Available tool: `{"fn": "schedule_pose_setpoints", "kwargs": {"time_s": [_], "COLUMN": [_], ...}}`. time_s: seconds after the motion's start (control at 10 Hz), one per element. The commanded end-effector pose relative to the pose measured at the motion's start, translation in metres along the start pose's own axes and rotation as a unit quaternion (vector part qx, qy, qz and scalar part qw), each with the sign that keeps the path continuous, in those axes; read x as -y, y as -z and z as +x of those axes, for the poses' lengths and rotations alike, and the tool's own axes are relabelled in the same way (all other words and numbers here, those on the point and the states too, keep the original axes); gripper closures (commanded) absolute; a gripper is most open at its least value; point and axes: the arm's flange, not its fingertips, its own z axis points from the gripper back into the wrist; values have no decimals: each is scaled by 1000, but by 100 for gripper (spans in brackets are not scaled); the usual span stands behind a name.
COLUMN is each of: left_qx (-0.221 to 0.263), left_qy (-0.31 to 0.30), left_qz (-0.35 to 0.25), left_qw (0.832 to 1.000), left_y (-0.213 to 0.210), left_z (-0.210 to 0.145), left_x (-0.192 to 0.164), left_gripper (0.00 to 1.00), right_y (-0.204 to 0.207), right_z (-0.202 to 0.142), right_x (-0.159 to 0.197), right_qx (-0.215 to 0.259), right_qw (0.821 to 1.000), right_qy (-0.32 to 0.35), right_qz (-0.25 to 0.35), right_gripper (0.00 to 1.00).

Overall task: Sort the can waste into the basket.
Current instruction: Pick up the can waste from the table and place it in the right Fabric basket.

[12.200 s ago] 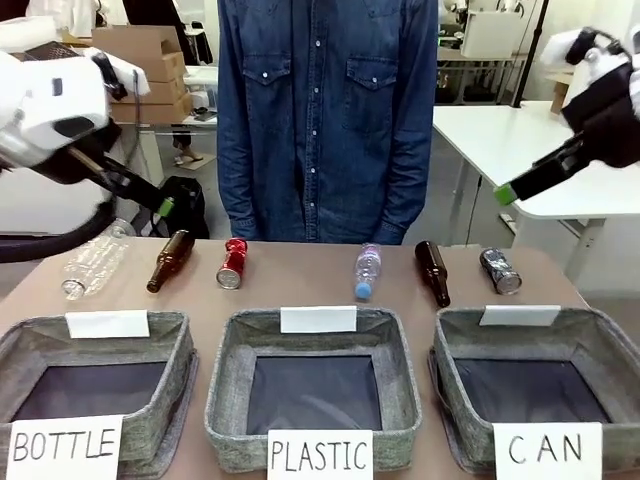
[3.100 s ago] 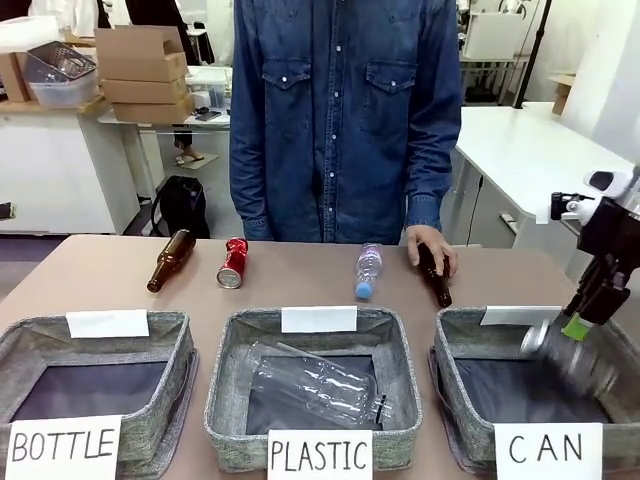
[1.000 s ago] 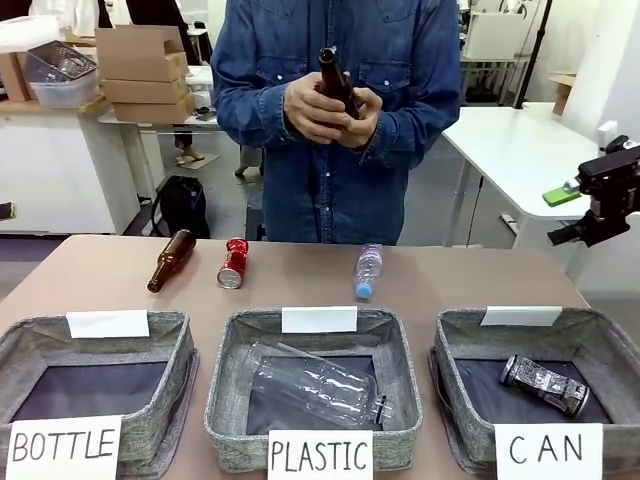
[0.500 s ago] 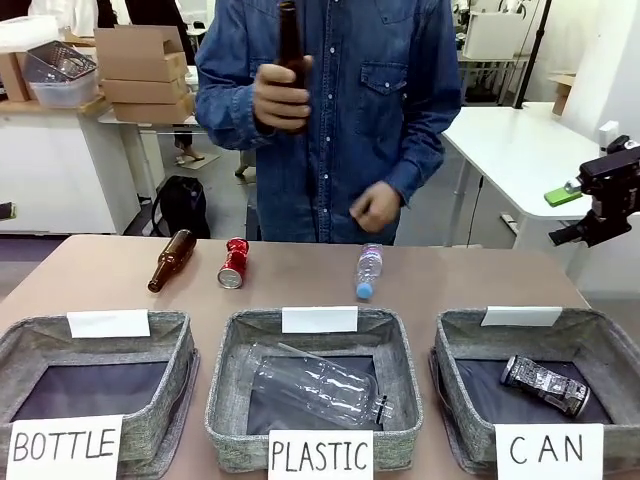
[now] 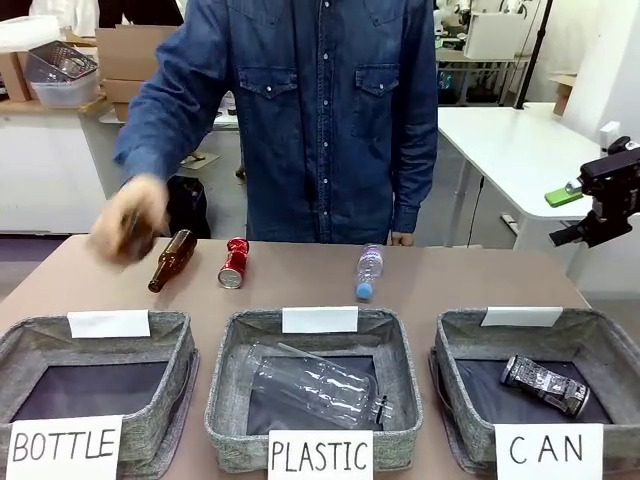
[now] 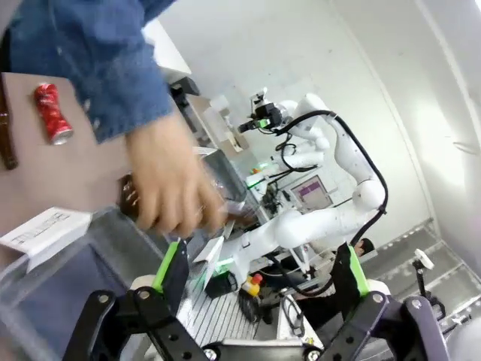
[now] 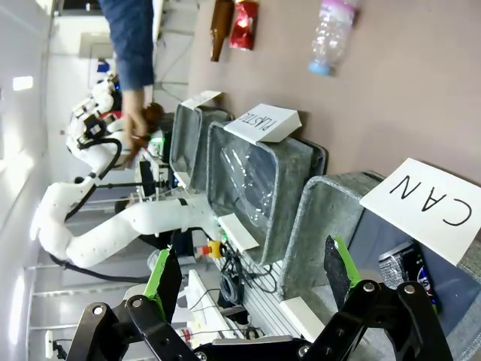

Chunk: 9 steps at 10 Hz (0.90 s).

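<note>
Front view suggested the job was half done: the dark can (image 5: pixel 543 384) lay on its side inside the basket (image 5: pixel 612 343), while the red can (image 5: pixel 232 263) lay on the table (image 5: pixel 480 272) well left of that basket. Both were dented metal cylinders; the basket was square, soft grey fabric. The left gripper (image 6: pixel 261 267) and right gripper (image 7: pixel 250 271) stood with fingers apart, empty.
</note>
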Motion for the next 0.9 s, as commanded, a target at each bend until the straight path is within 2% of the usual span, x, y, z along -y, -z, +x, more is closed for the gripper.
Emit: {"fn": "schedule_pose_setpoints", "kwargs": {"time_s": [0.0, 0.2, 0.4, 0.6, 0.8], "left_qx": [0, 2, -11, -31, -87], "left_qy": [8, 7, 4, 7, -19], "left_qz": [7, 6, -11, -36, -75], "left_qw": [1000, 1000, 1000, 999, 993], "left_y": [-60, -70, -51, 2, 71], "left_z": [-7, -13, -5, 13, 21], "left_x": [25, 33, 24, 20, 15], "left_gripper": [0, 0, 0, 0, 0], "right_y": [-2, -2, -2, -2, -2], "right_z": [-1, -1, -1, -1, -1], "right_x": [0, 0, 0, 0, 0], "right_qx": [-2, -2, -2, -2, -2], "right_qw": [1000, 1000, 1000, 1000, 1000], "right_qy": [-10, -10, -10, -10, -10], "right_qz": [2, 2, 2, 2, 2], "right_gripper": [0, 0, 0, 0, 0]}}
